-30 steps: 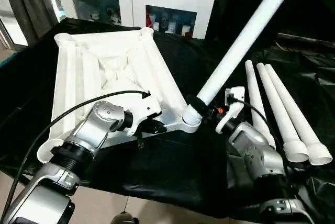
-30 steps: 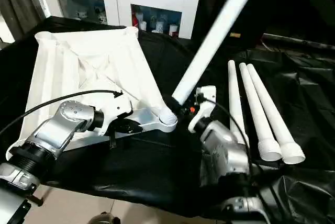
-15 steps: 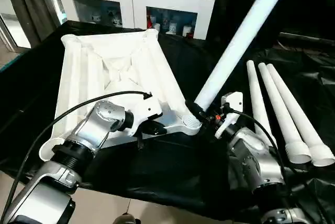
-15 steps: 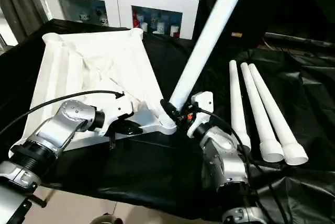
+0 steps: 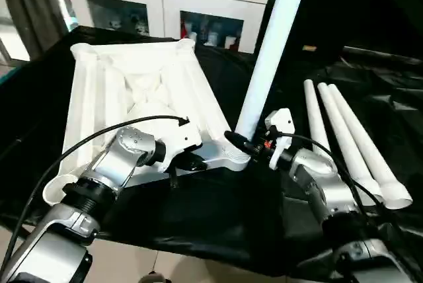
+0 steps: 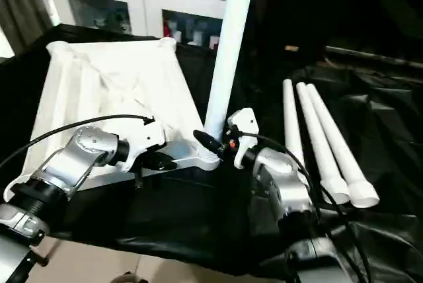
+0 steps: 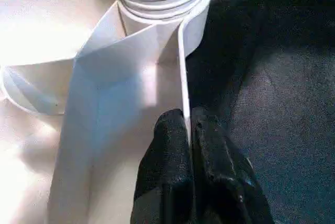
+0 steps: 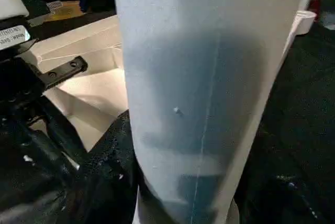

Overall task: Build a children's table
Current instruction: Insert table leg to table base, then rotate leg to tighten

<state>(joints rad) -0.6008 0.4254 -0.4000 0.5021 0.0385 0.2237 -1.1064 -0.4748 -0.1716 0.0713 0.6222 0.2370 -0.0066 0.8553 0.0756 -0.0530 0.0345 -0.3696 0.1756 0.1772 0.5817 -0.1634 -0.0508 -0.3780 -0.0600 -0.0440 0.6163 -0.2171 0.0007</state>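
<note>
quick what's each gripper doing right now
Left gripper: shut on the tabletop edge wall.
Right gripper: closed around the leg standing in the corner socket.

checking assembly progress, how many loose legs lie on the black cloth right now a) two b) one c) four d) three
d, three loose legs lie side by side on the black cloth, while the fourth leg stands at the tabletop corner, gripped by the right tool.
</note>
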